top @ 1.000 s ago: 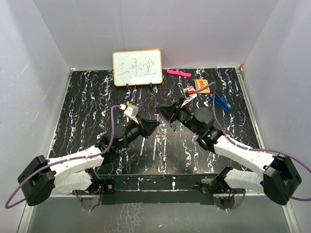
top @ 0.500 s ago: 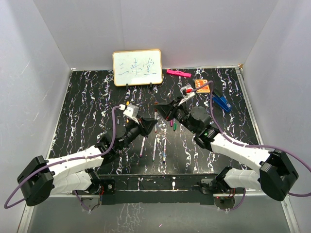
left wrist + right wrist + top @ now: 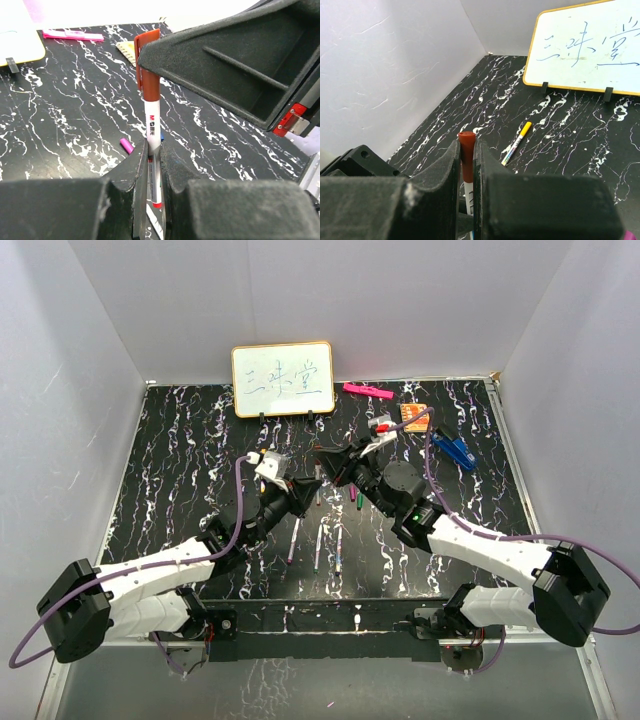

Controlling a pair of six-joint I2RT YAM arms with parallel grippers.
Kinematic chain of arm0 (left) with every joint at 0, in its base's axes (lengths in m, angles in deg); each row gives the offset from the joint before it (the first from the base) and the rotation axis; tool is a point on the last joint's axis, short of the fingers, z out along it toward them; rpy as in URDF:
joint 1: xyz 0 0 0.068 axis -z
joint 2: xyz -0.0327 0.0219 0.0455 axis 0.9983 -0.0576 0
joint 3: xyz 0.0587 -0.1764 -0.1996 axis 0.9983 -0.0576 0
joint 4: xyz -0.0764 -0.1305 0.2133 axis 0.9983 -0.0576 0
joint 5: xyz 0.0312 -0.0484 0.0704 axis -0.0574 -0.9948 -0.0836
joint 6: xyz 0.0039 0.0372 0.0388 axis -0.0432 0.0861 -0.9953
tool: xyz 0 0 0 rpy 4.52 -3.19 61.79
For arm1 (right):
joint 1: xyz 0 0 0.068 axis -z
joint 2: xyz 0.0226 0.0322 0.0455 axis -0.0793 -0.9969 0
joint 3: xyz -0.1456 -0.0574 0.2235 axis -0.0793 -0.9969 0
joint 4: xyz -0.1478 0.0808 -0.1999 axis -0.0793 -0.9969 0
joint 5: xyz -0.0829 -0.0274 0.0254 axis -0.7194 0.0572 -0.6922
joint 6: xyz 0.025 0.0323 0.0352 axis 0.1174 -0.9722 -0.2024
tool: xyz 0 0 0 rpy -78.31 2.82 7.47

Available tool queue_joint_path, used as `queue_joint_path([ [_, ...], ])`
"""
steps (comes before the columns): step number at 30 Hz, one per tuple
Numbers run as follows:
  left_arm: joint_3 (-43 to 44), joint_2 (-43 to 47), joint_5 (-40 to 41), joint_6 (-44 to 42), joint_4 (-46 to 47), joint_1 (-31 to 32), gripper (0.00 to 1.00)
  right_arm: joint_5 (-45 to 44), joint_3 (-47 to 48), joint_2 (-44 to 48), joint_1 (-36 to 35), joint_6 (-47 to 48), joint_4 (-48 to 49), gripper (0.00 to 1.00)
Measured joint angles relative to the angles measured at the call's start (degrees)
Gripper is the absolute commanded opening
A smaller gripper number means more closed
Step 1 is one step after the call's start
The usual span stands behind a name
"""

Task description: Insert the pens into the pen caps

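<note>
A white pen (image 3: 154, 122) is held tight in the closed jaws of the left gripper (image 3: 154, 152). It is held up in the air, over the middle of the black table (image 3: 180, 460). The red-brown cap (image 3: 466, 142) is pinched in the closed jaws of the right gripper (image 3: 466, 150). The cap is seen sitting on the top end of the pen, so this pair looks joined or almost joined. Whether it is pushed all the way on cannot be told.

One pen with a yellow cap (image 3: 516, 136) is seen lying near the whiteboard (image 3: 585, 47), so that one looks done. Three more pens are left flat on the table, the middle one (image 3: 319, 542) among them. A green cap (image 3: 358, 504) and a magenta cap (image 3: 126, 145) are left loose beside them. It is judged that less than half of the job is done.
</note>
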Motion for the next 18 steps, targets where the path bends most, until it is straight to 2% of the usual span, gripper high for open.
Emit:
queue_joint_path([
  [18,0.7,0.5,3.9,-6.1,-4.9,0.2,0.0,-4.6,1.2,-3.1,-3.1,0.1,-0.1,0.0],
])
